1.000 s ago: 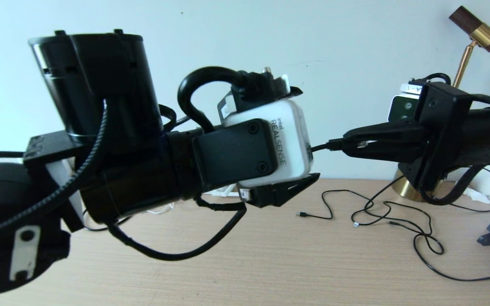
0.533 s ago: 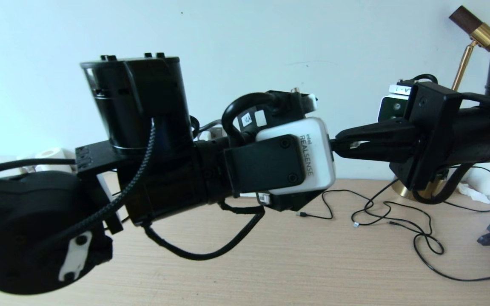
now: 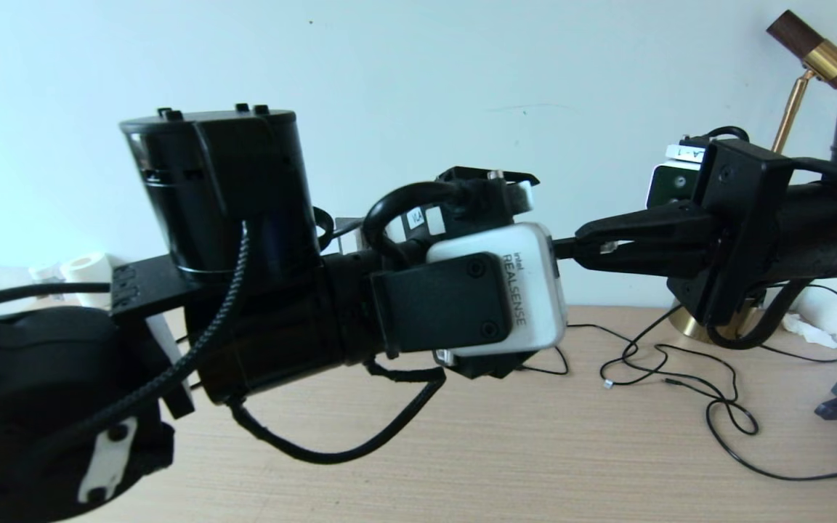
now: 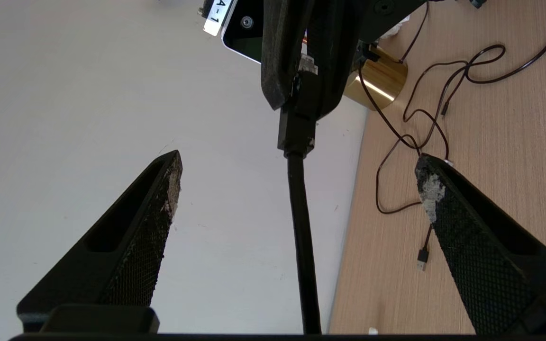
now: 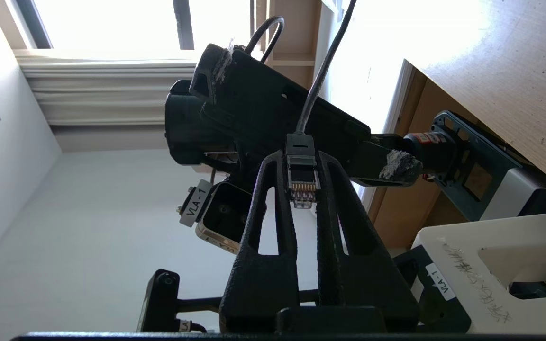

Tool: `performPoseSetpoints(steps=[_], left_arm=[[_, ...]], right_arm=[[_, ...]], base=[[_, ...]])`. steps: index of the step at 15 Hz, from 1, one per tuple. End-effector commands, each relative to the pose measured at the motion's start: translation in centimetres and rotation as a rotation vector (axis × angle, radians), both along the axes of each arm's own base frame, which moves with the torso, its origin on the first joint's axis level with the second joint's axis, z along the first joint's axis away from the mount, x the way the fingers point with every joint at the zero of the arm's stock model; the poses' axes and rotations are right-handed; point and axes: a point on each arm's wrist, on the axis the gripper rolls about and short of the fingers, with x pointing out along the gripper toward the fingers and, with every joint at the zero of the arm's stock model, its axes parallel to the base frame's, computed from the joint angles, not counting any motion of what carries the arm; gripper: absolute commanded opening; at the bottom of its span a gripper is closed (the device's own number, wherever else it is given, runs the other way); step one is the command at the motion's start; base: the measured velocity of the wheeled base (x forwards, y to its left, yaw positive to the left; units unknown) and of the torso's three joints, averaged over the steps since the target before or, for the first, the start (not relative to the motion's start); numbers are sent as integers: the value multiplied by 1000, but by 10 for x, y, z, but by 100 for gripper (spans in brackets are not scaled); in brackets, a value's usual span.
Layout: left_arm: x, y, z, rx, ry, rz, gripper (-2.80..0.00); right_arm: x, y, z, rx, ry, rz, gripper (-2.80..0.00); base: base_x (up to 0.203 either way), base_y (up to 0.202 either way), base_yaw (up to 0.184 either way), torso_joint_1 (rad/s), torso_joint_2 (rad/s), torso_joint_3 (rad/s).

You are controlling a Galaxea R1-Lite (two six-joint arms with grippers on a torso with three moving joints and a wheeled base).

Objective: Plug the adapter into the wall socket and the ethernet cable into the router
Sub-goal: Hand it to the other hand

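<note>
- Since a second ago the left arm's bulk has swung toward the brass lamp base [image 3: 691, 323], its white wrist camera [image 3: 527, 290] now close up against the right gripper [image 3: 585, 245].
- The right gripper, above and beside the lamp base, has its jaws clamped on the small black plug end of the thick black ethernet cable [image 5: 301, 176].
- The left gripper [image 4: 296, 175] faces it; its jaws stand wide apart, the cable running between them untouched.
- Thin black cables [image 3: 680, 378] lie looped on the pale wooden surface [image 3: 506, 450] just beside the lamp base.
</note>
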Motion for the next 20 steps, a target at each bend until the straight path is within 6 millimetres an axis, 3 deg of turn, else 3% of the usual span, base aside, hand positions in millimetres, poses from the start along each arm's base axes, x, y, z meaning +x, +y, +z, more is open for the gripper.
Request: performPoseSetpoints(steps=[1,6,14,20], left_arm=[[-3,3,5,-14,-20,0,0],[-14,7,15,-42,-44,-20,0],[-20,13,14,-38,-41,-24,0],[-25,11,17,-49,-49,-42,0]], right_arm=[[0,0,0,2,10,6,-280],[1,0,-4,-4,55,4,-280],[1,2,6,23,118,32,-280],[16,8,6,35,231,93,-280]], base=[[0,0,0,0,0,0],[0,0,0,0,0,0],[0,0,0,0,0,0],[0,0,0,0,0,0]])
